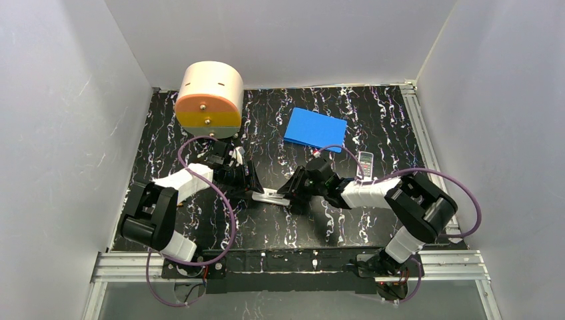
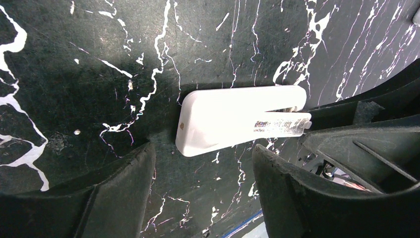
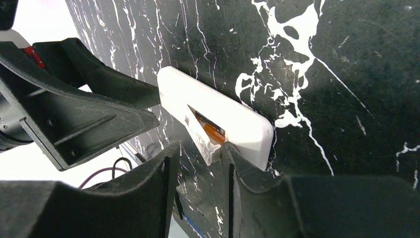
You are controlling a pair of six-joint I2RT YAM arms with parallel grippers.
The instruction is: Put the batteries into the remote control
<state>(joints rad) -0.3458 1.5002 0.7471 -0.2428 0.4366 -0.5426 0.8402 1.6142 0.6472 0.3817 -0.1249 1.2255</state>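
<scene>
Orange battery [image 3: 214, 130] sits in the open bay of the white remote [image 3: 245, 126], face down on the marbled table [image 3: 346, 74] between the mostly open, empty left gripper [image 2: 203, 173] and the part-open right gripper [image 3: 198, 163], the cover [image 3: 200, 139] end loose between its fingers.

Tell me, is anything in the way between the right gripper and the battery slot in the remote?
Yes. The battery cover lies half off the white remote, partly over the slot, its end between the right gripper's open fingers. An orange battery peeks out from under it.
</scene>
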